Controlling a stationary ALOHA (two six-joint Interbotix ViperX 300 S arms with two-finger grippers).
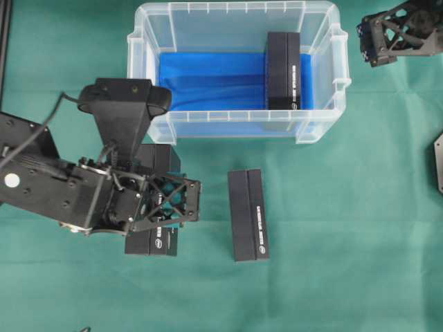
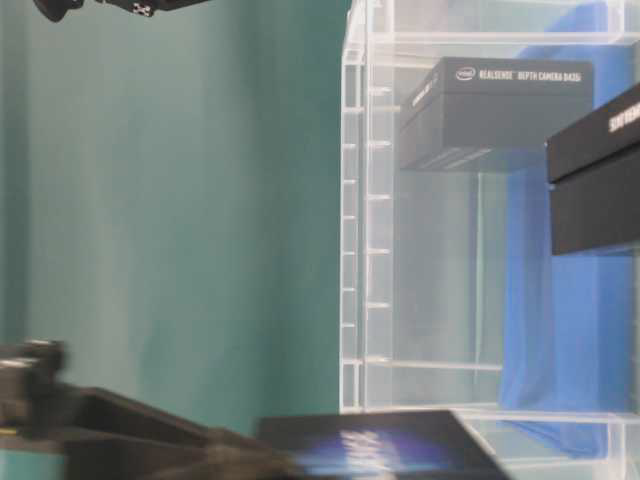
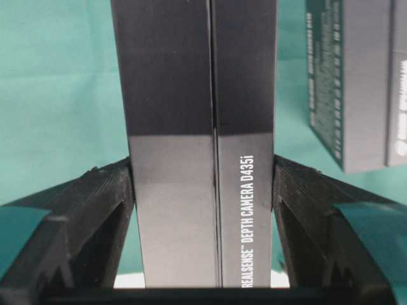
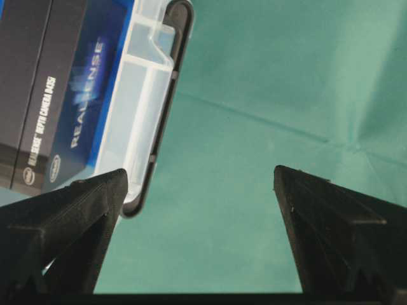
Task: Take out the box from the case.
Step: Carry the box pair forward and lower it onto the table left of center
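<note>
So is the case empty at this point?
No. One black RealSense box still sits inside the case on the blue cloth; one more box lies outside on the table, and another is held above it by the left gripper.

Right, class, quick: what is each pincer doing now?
Left pincer: closed on a black box.
Right pincer: open, holding nothing.

Held box [image 1: 154, 238] mostly hidden under left arm [image 1: 83, 187]; right gripper [image 1: 401, 31] cropped at edge
</note>
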